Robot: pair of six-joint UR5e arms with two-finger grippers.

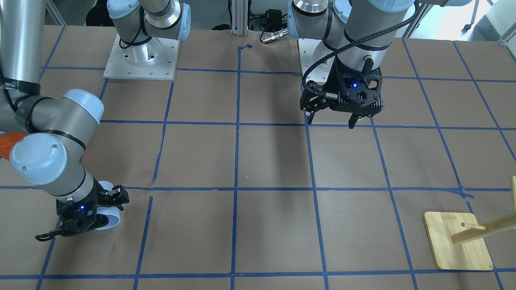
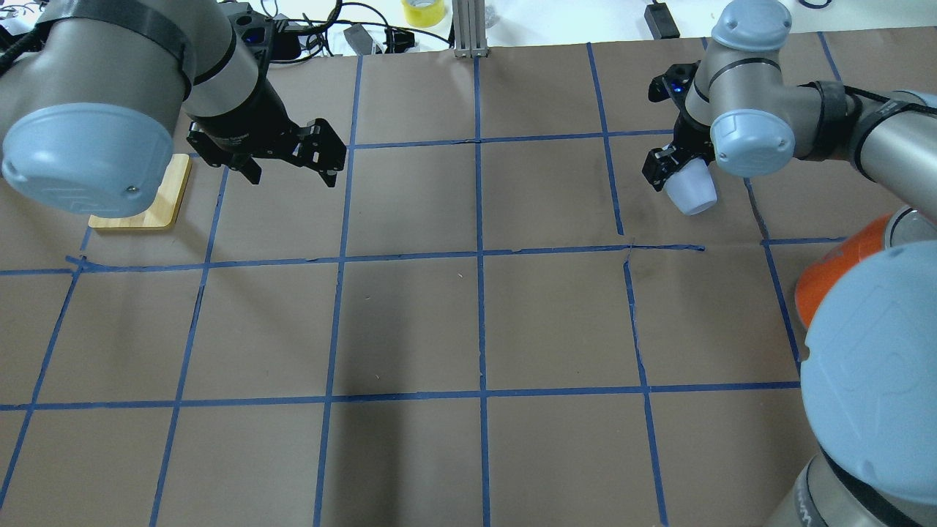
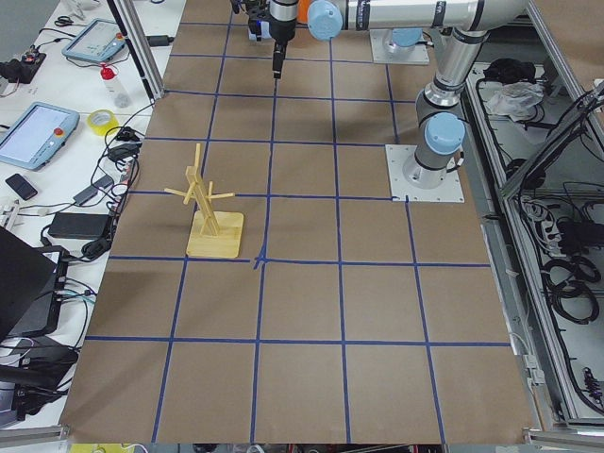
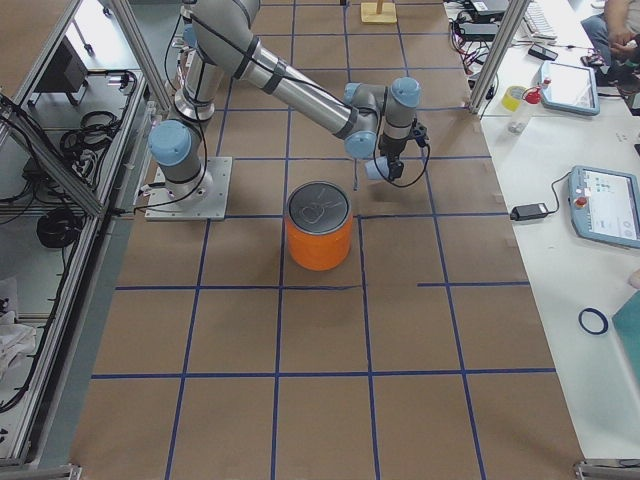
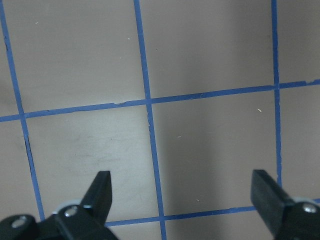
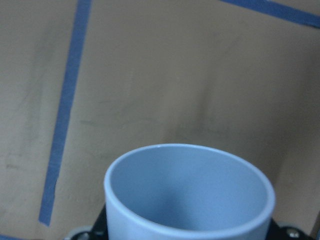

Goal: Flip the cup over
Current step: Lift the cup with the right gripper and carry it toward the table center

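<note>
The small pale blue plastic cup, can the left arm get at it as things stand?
Probably not: the right tool is shut on the small pale blue plastic cup across the table, and the left tool hangs open well away.

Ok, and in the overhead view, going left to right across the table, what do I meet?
wooden stand base → left gripper, jaws open → cup → orange can
</note>
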